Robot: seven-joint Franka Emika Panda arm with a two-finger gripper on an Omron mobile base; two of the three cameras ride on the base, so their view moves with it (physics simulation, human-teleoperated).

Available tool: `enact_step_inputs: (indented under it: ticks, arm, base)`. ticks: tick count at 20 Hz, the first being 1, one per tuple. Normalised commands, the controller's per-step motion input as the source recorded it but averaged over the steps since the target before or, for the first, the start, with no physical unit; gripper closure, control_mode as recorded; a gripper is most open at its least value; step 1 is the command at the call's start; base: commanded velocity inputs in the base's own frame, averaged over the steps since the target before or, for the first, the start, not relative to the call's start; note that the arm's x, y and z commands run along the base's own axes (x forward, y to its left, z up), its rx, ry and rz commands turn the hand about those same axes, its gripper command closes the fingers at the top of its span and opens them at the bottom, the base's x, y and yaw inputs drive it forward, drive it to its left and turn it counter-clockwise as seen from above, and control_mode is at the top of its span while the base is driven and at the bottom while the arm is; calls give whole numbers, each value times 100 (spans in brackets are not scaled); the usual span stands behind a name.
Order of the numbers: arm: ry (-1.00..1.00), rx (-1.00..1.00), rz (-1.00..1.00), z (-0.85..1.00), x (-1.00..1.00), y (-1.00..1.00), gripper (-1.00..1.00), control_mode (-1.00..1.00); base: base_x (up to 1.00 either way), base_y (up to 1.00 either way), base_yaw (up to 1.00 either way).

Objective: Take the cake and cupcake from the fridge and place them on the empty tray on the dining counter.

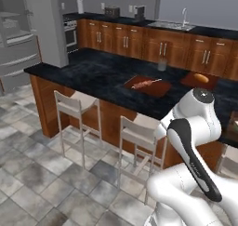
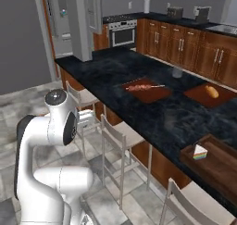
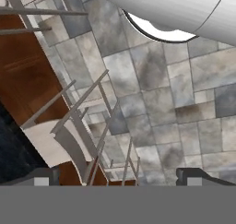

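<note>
Gripper (image 3: 118,179) is hanging with its jaws spread wide and nothing between them, pointing down at the grey floor tiles (image 3: 152,75) beside a pale stool (image 3: 69,144). I am sitting folded by the stools, with my hand higher than the worktop.

Cake (image 2: 200,152) is already lying in the tray (image 2: 222,166) on the dining counter (image 2: 139,108), off to my right and lower than the gripper. It is showing as a small wedge, white on top with rainbow stripes down its side.

Fridge (image 2: 69,20) is standing past the far end of the worktop, ahead and to my left, well apart from me; its doors seem to be standing ajar. I judge the cupcake is what remains, and I cannot make it out on the shelves from here.
</note>
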Motion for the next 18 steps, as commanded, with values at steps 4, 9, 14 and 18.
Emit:
enact_step_inputs:
  ticks: [4, 9, 14, 18]
  arm:
    - [0, 0, 0, 0, 0, 0, -100, 100]
    - [0, 0, 0, 0, 0, 0, -100, 100]
    - [0, 0, 0, 0, 0, 0, -100, 100]
    - [0, 0, 0, 0, 0, 0, -100, 100]
  base:
    - [0, 44, 24]
    - [4, 47, 23]
    - [24, 53, 17]
    - [34, 55, 13]
